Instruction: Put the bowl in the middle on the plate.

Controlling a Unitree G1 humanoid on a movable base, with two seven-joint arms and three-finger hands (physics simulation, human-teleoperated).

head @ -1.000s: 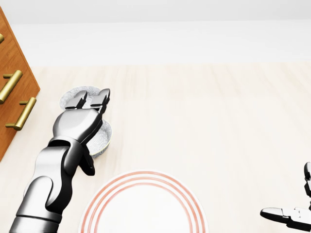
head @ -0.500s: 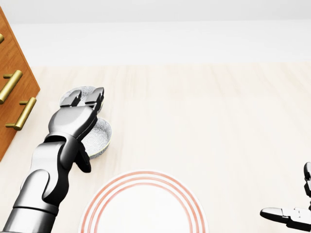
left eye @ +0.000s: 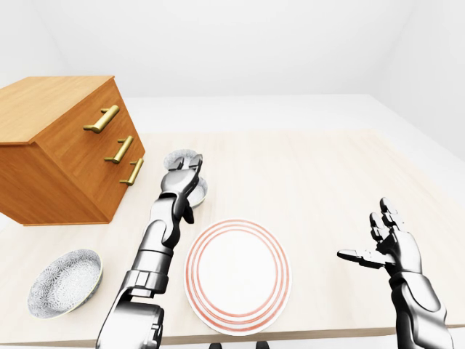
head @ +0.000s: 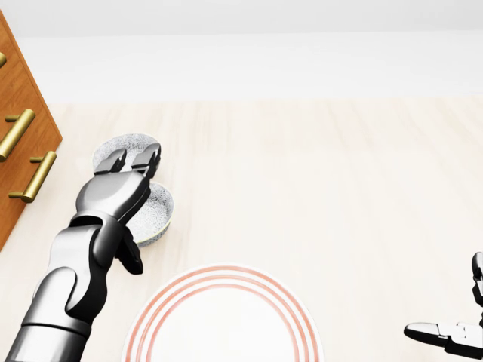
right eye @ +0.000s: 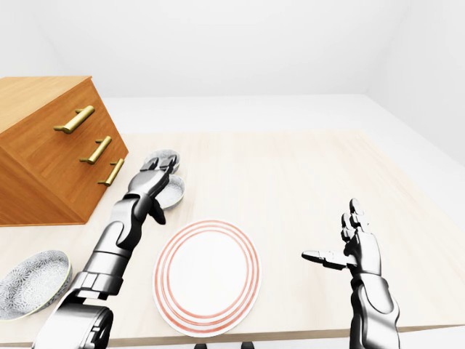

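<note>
Only the eye views take in a third bowl (left eye: pixel 64 282) at the table's (left eye: pixel 312 174) bottom-left corner. The head view cuts it off, along with the lower part of the plate (left eye: pixel 237 275) at the table's bottom edge. The middle bowl (head: pixel 157 213) sits just above the plate, half hidden under the left hand (head: pixel 117 192). That hand's fingers are stretched open toward the far bowl (head: pixel 128 143), beside the drawer chest (left eye: pixel 65 145). The right hand (left eye: pixel 392 243) is spread wide and empty over the bare right side.
</note>
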